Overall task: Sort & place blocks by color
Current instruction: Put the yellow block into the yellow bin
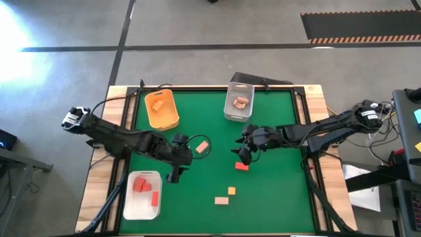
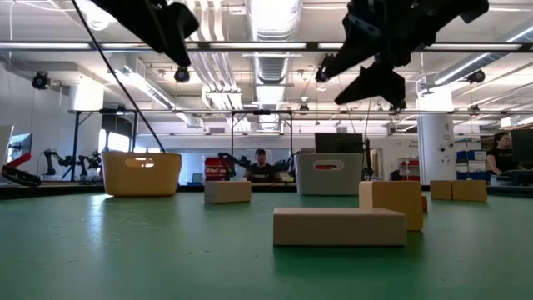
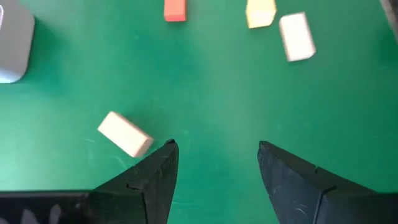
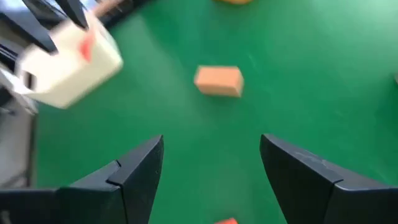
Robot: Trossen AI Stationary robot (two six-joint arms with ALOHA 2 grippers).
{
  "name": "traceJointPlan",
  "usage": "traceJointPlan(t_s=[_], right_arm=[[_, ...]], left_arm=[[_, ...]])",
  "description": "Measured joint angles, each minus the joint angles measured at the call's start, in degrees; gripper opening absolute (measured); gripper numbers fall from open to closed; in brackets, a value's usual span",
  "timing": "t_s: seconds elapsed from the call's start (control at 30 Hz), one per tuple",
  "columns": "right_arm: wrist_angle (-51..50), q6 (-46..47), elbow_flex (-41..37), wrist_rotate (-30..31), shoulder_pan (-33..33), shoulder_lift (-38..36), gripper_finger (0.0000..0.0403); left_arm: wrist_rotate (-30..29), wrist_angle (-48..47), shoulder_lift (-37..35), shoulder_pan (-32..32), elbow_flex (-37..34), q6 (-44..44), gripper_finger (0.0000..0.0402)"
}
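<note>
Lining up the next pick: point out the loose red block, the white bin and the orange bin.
red block [image 1: 241,166], high view, centre of its top face.
white bin [image 1: 131,209], high view, bare floor near its left wall.
orange bin [image 1: 172,105], high view, right rim.

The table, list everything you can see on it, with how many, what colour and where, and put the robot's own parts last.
Orange bin: one, far left of the mat, holding an orange block.
Clear bin: one, far centre, holding a tan block.
White bin: one, near left corner, holding three red blocks.
Loose tan blocks: two, one mid-mat near the left gripper, one near centre.
Loose red block: one, under the right gripper.
Loose yellow block: one, near centre, beside the tan one.
Left gripper: open, empty, above the mat by the white bin.
Right gripper: open, empty, above the mat's centre.
</note>
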Motion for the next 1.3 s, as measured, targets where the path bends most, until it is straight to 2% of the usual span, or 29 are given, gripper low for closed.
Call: traceJointPlan(t_s=[0.23,0.47,0.7,0.87,1.3], right_arm=[[-11.55,5.42,2.61,0.04,0.00,1.54,0.0256],[-29.39,12.90,6.14,-0.02,0.13,1.56,0.0256],[-46.94,21.75,8.71,-0.23,1.53,1.85,0.0256],[-50.40,25.27,8.46,-0.67,2.14,1.87,0.0256],[-50.25,24.98,8.40,-1.14,2.12,1.98,0.0256]], left_arm=[[0.02,2.20,-2.01,4.81,-4.73,3.13,0.0202],[0.15,8.52,-5.03,8.65,-9.70,6.63,0.0202],[0.07,9.21,-6.30,11.28,-9.95,7.14,0.0203],[0.04,9.18,-6.32,11.40,-9.95,9.62,0.0203],[0.04,9.35,-6.23,11.70,-9.95,11.64,0.0203]])
